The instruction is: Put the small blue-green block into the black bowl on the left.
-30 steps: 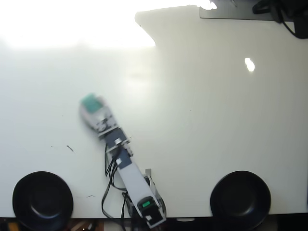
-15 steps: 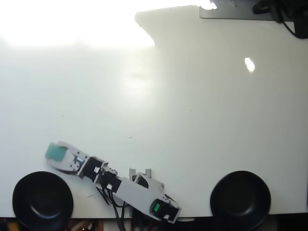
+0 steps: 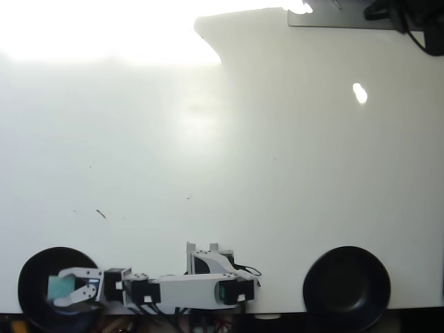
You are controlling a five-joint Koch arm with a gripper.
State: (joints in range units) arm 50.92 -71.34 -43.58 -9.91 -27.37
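Note:
In the overhead view the arm lies stretched to the left along the table's near edge. Its gripper (image 3: 61, 287) hangs over the left black bowl (image 3: 33, 272) at the bottom left. The small blue-green block (image 3: 60, 285) sits between the white fingers (image 3: 78, 275), which close on it from both sides. I cannot tell whether the block touches the bowl's floor. The far side of the bowl shows; the gripper covers part of its right half.
A second black bowl (image 3: 346, 286) stands at the bottom right. The arm's base (image 3: 208, 258) sits at the bottom centre with cables below it. Strong glare washes out the table's top left. A dark object (image 3: 402, 17) lies at the top right corner.
The arm swung from the middle left of the table down and left, carrying the block, and now holds it over the left bowl.

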